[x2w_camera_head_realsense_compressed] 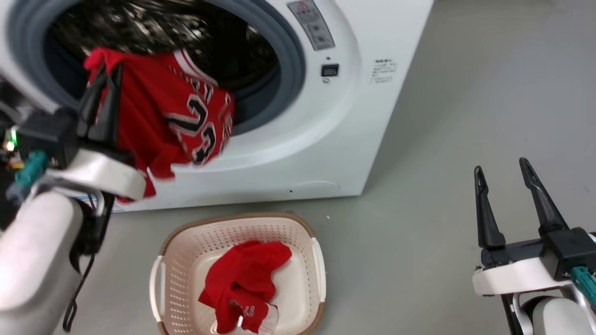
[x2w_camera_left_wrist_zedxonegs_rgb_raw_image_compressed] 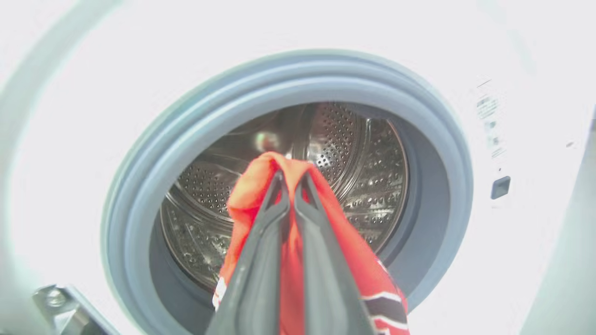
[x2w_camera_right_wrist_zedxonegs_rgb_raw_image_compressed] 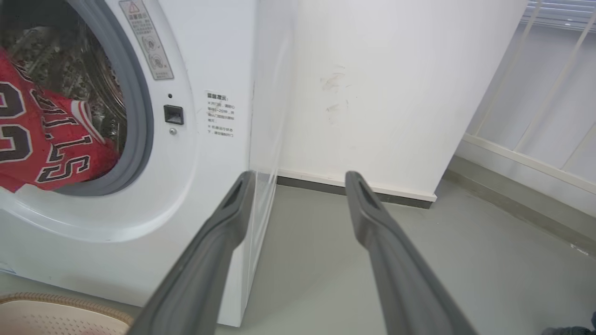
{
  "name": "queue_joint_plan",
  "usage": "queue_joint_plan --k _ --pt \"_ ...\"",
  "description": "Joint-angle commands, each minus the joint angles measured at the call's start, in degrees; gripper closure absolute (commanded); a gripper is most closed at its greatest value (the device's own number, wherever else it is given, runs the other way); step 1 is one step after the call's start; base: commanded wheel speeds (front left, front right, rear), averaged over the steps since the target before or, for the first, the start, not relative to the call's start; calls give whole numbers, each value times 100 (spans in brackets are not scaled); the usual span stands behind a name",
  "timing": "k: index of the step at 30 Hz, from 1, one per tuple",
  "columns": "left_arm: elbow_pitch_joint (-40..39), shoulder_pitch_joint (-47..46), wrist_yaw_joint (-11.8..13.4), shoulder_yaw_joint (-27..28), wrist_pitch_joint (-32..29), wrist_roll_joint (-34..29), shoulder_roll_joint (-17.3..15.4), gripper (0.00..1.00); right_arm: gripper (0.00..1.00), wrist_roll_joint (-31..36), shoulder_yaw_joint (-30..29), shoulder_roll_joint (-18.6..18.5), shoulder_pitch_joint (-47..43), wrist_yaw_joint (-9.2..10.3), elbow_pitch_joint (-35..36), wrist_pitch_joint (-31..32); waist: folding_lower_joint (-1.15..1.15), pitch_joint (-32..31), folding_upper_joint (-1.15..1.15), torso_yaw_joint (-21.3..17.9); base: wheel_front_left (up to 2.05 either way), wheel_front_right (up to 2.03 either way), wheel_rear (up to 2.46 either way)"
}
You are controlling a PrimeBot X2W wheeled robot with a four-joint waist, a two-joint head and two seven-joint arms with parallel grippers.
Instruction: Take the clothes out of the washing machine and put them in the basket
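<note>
Here, on my left, my left gripper (x2w_camera_head_realsense_compressed: 108, 74) was clenched on the top fold of a bright red fabric jersey with white trim and black-and-white number print (x2w_camera_head_realsense_compressed: 181, 116). In the left wrist view its two dark fingers (x2w_camera_left_wrist_zedxonegs_rgb_raw_image_compressed: 260, 242) pressed together with the red cloth bunched over their tips. The jersey hung from that grip in front of the round grey-rimmed porthole of the large white front-loading washing machine (x2w_camera_head_realsense_compressed: 326, 139). Its lower part draped over the rubber rim and down the white front panel, so I judged it half out, not yet clear of the opening. Behind it the perforated steel drum (x2w_camera_left_wrist_zedxonegs_rgb_raw_image_compressed: 344, 139) looked bare where I could see it, though the cloth hid the bottom of the drum.

Below and to the right of that grip, the small oval cream plastic basket with a brown rim (x2w_camera_head_realsense_compressed: 233, 218) stood on the grey floor just before the machine. A second crumpled red garment (x2w_camera_head_realsense_compressed: 242, 279) lay in it, so that much was done. What remained, as I judged it, was carrying the jersey over the basket and letting go.

Far right, my right gripper (x2w_camera_head_realsense_compressed: 501, 167) hung released and held nothing, its fingers spread, well apart from machine and basket.
</note>
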State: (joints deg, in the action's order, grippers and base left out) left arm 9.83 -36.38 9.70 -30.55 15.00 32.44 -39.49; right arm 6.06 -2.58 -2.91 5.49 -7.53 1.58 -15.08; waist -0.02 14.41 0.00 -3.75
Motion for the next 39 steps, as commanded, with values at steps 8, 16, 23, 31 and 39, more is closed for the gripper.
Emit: queue_joint_plan --k 8,16,23,31,39 --pt "-1466 1357 493 316 20 -241 22 100 0 -16 -7 5 -304 8 -59 -14 2 -659 0 414 0 0 0" --pt "-1962 2144 725 166 16 -236 67 100 0 -12 -35 6 -377 8 -42 -14 2 -671 0 492 0 0 0" --pt "-1558 2531 696 -305 -74 -261 322 100 0 -54 -52 7 -228 8 -8 -14 2 -445 0 424 0 0 0" --pt "59 2256 295 -558 -9 -103 915 100 0 -21 -14 5 2 8 69 -14 2 171 0 166 0 0 0" --pt "1652 1671 -134 -685 26 -326 1496 100 0 30 -106 6 228 8 172 -14 2 848 0 -147 0 0 0"
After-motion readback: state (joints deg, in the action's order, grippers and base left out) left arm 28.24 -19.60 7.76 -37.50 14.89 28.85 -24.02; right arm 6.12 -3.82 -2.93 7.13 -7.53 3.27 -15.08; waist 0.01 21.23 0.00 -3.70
